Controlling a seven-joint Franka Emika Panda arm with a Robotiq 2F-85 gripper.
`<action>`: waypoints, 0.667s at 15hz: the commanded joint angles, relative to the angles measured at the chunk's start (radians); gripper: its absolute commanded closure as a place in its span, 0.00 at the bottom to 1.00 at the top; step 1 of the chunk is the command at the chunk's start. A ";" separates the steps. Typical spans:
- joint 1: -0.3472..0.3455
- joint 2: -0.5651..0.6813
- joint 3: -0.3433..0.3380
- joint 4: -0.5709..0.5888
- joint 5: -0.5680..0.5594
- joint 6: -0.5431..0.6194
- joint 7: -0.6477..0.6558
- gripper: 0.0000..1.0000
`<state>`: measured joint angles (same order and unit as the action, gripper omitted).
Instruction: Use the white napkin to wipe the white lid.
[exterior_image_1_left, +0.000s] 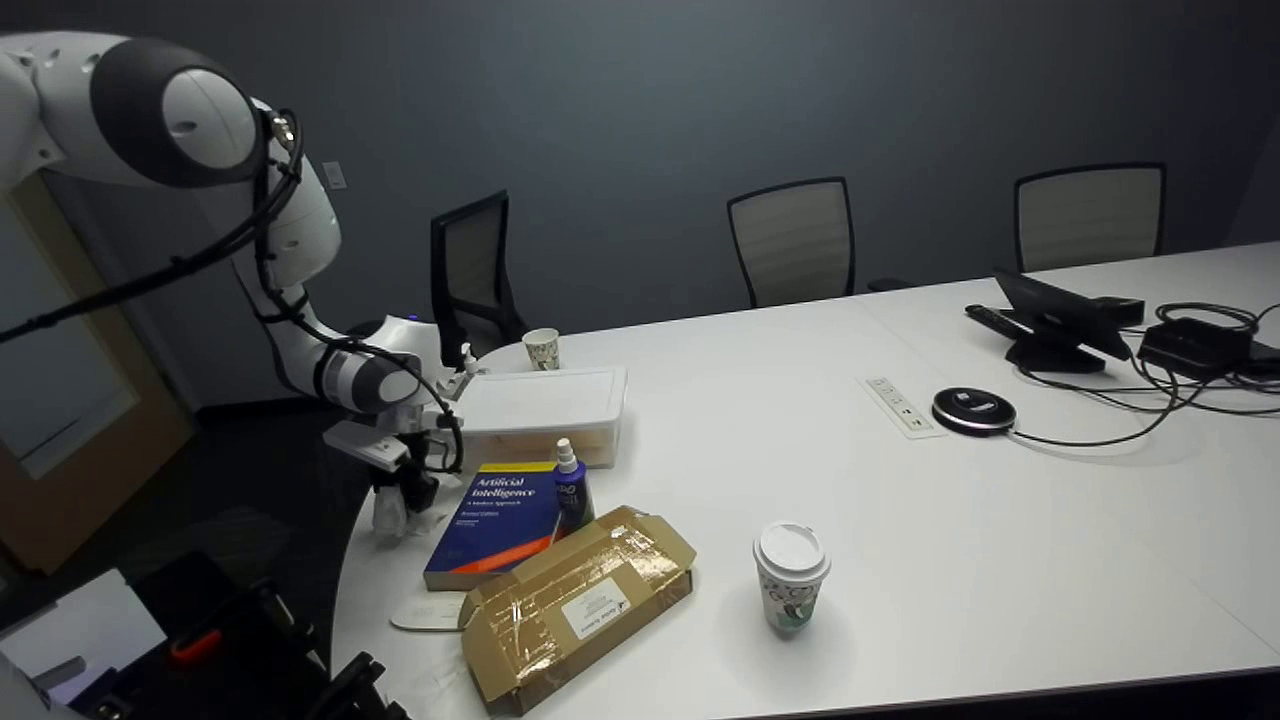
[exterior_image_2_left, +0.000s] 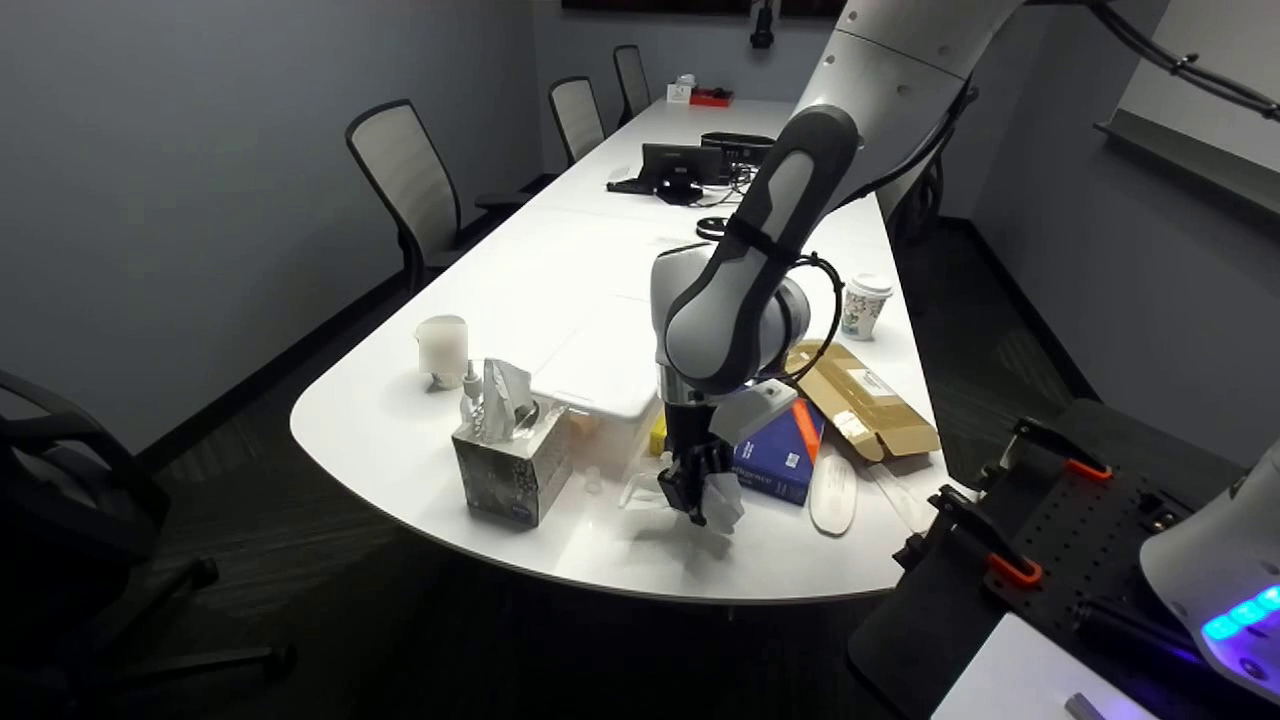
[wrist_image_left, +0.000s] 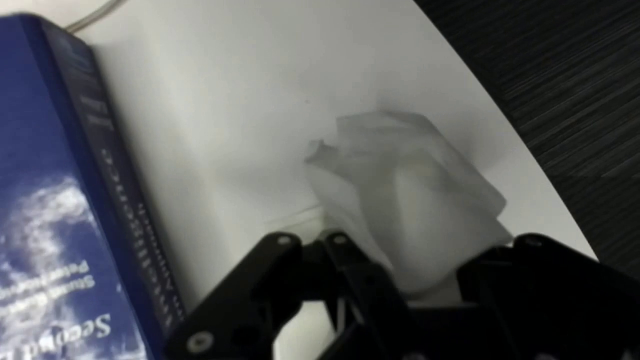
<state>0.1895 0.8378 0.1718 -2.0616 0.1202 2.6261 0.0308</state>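
Observation:
The flat white lid (exterior_image_1_left: 545, 398) (exterior_image_2_left: 600, 372) covers a clear plastic box in both exterior views; part of it also shows beside the arm. It is out of the wrist view. The crumpled white napkin (wrist_image_left: 400, 190) is at the table's rounded edge, apart from the lid and in front of the box; it also shows under the gripper (exterior_image_2_left: 722, 502). My gripper (wrist_image_left: 430, 272) is low over the table with its fingers apart. The napkin stands between and beyond the fingers in the wrist view. The fingertips' contact with it is partly hidden.
A blue book (exterior_image_1_left: 495, 522) lies close beside the gripper, with a purple spray bottle (exterior_image_1_left: 572, 488) at it. A cardboard box (exterior_image_1_left: 580, 605) and a lidded paper cup (exterior_image_1_left: 790, 578) stand farther along. A tissue box (exterior_image_2_left: 512, 465) stands near the table edge.

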 joint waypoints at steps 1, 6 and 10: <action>-0.047 0.019 0.037 0.055 -0.013 -0.012 -0.079 0.48; -0.114 -0.046 0.088 0.053 -0.009 -0.120 -0.198 0.10; -0.170 -0.132 0.126 0.024 0.021 -0.217 -0.271 0.00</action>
<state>0.0645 0.8012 0.2634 -1.9889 0.1201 2.4789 -0.1896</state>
